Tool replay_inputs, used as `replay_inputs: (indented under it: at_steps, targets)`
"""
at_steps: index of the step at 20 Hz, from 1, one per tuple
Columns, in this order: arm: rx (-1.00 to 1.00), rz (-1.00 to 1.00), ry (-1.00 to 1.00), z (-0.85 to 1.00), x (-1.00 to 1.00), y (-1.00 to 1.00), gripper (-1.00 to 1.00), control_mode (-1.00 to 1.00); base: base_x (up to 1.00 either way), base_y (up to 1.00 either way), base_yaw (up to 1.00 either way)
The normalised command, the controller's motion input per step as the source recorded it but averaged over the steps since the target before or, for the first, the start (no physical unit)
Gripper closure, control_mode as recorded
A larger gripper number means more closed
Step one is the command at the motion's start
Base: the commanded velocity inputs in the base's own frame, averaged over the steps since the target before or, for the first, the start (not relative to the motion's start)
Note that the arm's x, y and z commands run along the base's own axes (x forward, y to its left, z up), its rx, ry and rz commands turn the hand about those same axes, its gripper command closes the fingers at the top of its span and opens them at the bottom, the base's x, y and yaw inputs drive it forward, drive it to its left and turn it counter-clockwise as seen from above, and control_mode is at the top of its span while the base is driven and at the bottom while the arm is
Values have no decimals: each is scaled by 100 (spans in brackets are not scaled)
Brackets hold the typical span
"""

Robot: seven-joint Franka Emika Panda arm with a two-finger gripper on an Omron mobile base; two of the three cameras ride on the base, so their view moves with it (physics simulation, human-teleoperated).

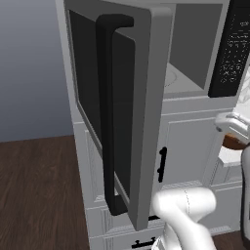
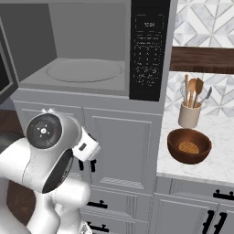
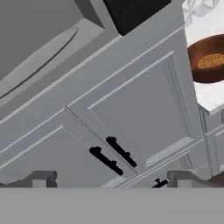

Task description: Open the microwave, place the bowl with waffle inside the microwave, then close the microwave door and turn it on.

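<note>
The microwave (image 2: 73, 89) stands open, its grey cavity and round turntable (image 2: 84, 71) bare, with the black keypad strip (image 2: 148, 45) on the right. The microwave door (image 1: 122, 112) is swung wide to the left, its long black bar handle (image 1: 110, 117) facing the left base camera. A reddish-brown bowl (image 2: 188, 146) holding the tan waffle (image 2: 188, 147) sits on the white counter (image 2: 219, 167) to the right of the microwave and lower. My gripper (image 3: 112, 183) is open and holds nothing. It hangs before the grey cabinet doors under the microwave, left of the bowl (image 3: 209, 59).
Beneath the microwave are grey cabinet doors (image 2: 121, 146) with short black handles (image 3: 113, 155). A beige holder with wooden utensils (image 2: 189, 112) stands behind the bowl. A dark wooden shelf (image 2: 203, 59) hangs above the counter. The open door juts out over the dark floor (image 1: 39, 195).
</note>
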Motion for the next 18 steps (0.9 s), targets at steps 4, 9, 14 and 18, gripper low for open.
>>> replay_inputs:
  at_steps: [4,9,14,18]
  targets:
    - [20,-50,11,-46,0,-100,-100,-100,0,0,0]
    - [22,-41,3,-17,0,-100,-100,-100,0,0,0]
    - [16,-31,0,-17,0,-100,-100,-100,0,0,0]
    - [7,-12,0,-15,3,-94,-100,-100,0,0,0]
